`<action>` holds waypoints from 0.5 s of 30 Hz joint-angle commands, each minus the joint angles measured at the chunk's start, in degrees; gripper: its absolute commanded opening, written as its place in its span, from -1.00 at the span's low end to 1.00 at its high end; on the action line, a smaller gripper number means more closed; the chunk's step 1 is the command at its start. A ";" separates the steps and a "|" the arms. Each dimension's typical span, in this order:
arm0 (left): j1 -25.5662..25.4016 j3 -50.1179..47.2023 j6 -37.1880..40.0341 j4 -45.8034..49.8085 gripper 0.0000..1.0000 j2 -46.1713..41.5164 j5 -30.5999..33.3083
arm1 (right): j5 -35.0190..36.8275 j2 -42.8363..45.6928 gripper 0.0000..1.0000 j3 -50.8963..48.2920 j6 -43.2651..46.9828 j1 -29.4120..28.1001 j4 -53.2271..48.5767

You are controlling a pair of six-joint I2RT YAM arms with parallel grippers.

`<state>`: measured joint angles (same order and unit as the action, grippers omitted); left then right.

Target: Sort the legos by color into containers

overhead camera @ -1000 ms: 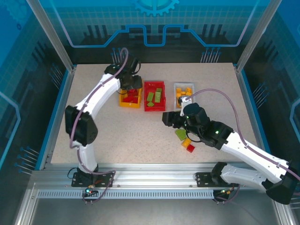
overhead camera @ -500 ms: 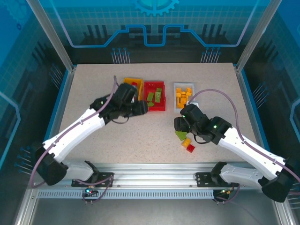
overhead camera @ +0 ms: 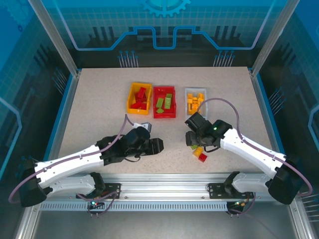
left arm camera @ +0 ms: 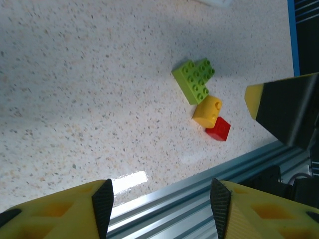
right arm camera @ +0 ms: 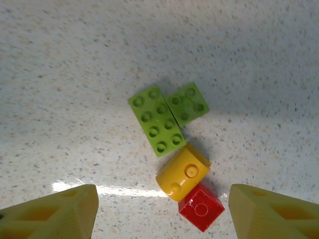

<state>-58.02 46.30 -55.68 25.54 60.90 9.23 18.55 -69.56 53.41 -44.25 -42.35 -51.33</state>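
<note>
Right wrist view: my right hand (right arm camera: 160,215) hangs wide open above a long green brick (right arm camera: 155,126), square green brick (right arm camera: 187,103), yellow brick (right arm camera: 182,172) and red brick (right arm camera: 201,209), huddled together on the desk (right arm camera: 60,74). To their left, my left hand (left arm camera: 159,199) is spread, empty.

Bright even light, sharp, tabletop glare

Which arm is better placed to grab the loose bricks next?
Right: the right claw, open, hangs above the green bricks, yellow brick and red brick; the left claw sits farther away.
</note>
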 commanded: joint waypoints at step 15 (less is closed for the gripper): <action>-2.31 1.42 -0.85 -5.83 0.18 5.20 1.21 | -6.32 -0.52 0.40 -10.79 -8.96 -0.05 -0.65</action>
<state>-59.68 46.02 -57.04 20.64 66.28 9.43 13.78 -71.46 44.49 -50.59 -42.09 -51.33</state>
